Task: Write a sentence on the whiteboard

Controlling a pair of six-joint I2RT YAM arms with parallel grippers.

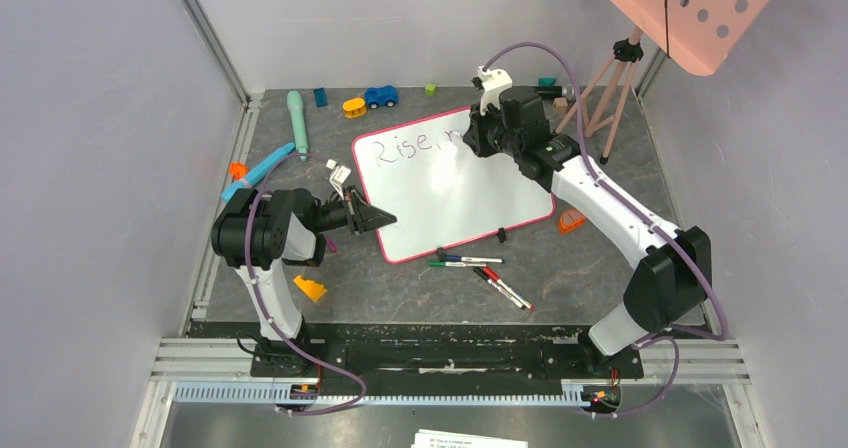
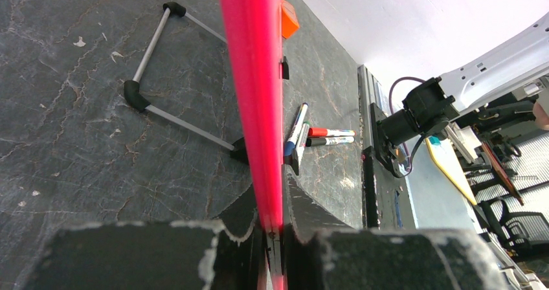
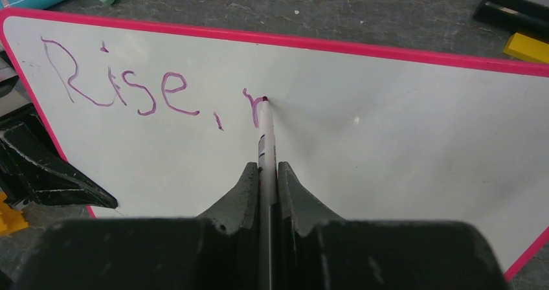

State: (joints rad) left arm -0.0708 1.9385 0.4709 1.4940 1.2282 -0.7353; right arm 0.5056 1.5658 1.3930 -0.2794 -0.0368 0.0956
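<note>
The whiteboard (image 1: 450, 193) stands propped at a tilt mid-table, white with a pink-red rim (image 2: 249, 76). My left gripper (image 1: 383, 219) (image 2: 268, 193) is shut on the rim at the board's near-left edge. The sentence (image 3: 129, 86) reads "Rise, r" in purplish ink along the board's far edge, small in the top view (image 1: 400, 148). Over the board's far side, my right gripper (image 1: 470, 133) (image 3: 264, 167) is shut on a white marker (image 3: 265, 134). The marker's tip touches the board at the top of the "r".
Several loose markers (image 1: 465, 261) (image 2: 296, 131) lie just in front of the board. Small toys, a teal pen-like object (image 1: 296, 118) and a blue car (image 1: 380, 96) sit along the back. A tripod (image 1: 610, 88) with a salmon perforated panel (image 1: 690, 8) stands back right. A yellow block (image 1: 310, 288) lies near the left arm.
</note>
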